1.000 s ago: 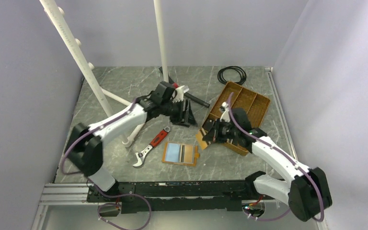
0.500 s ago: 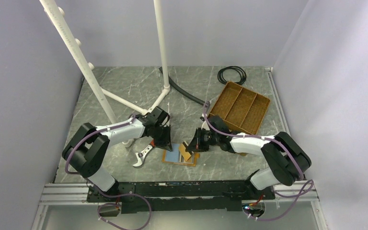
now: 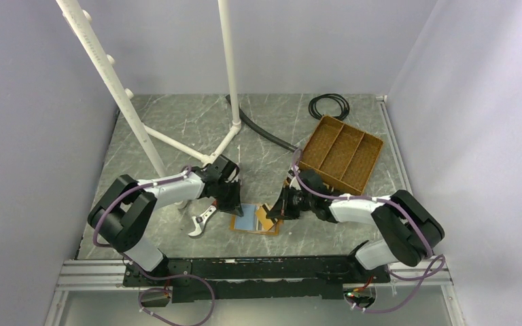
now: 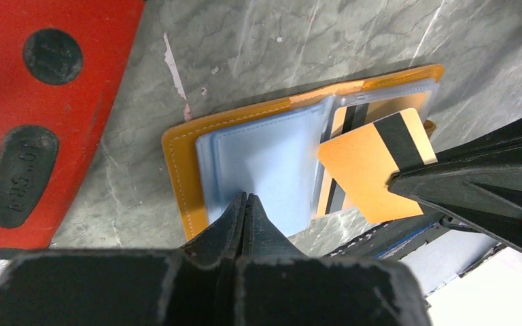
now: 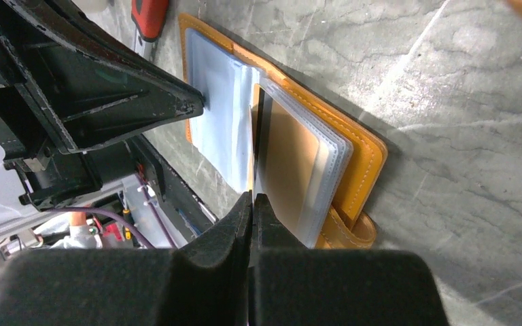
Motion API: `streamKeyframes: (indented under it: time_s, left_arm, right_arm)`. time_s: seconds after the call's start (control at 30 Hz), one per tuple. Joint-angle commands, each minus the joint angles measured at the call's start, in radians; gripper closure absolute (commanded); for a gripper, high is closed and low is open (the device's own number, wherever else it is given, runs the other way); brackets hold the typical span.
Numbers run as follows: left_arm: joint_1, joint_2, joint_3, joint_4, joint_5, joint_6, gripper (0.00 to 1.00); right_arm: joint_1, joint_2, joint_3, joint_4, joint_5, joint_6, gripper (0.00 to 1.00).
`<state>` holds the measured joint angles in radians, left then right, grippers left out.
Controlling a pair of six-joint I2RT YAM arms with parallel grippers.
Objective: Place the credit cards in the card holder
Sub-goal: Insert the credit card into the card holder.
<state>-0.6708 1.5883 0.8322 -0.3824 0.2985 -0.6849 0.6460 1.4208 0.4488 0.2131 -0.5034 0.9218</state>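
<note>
Pre-insertion. Pinning the open holder (image 4: 272, 156) to the tabletop (image 4: 312, 41) with the clenched left gripper (image 4: 247, 200) on its blue panel. Pinching a card (image 4: 370, 166) in the right gripper (image 5: 253, 198) over the holder's right pockets. Next, likely: aligning card edge with a sleeve mouth, then sliding in.

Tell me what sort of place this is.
Most likely a robot lab test cell, not a home or shop: plain pale walls box in a marble-patterned table, a white pipe frame stands on it, and the left arm and right arm are mounted on a metal rail at its near edge.
</note>
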Motion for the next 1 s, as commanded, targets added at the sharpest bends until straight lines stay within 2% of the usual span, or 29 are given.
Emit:
streamKeyframes:
  time_s: [0.0, 0.27, 0.67, 0.97]
  left_arm:
    - [-0.001, 0.011, -0.037, 0.018, -0.015, -0.020, 1.00]
    - [-0.020, 0.004, -0.084, 0.045, -0.016, -0.060, 1.00]
    - [-0.019, -0.050, -0.062, -0.044, -0.090, -0.041, 1.00]
    - [-0.019, -0.034, -0.061, -0.030, -0.072, -0.048, 1.00]
  right_arm:
    - [0.004, 0.022, -0.021, 0.125, 0.006, 0.037, 1.00]
    - [0.004, 0.065, -0.028, 0.258, 0.014, 0.058, 1.00]
    - [0.004, -0.008, -0.092, 0.248, -0.028, 0.007, 1.00]
    - [0.013, 0.052, -0.097, 0.402, -0.104, 0.027, 1.00]
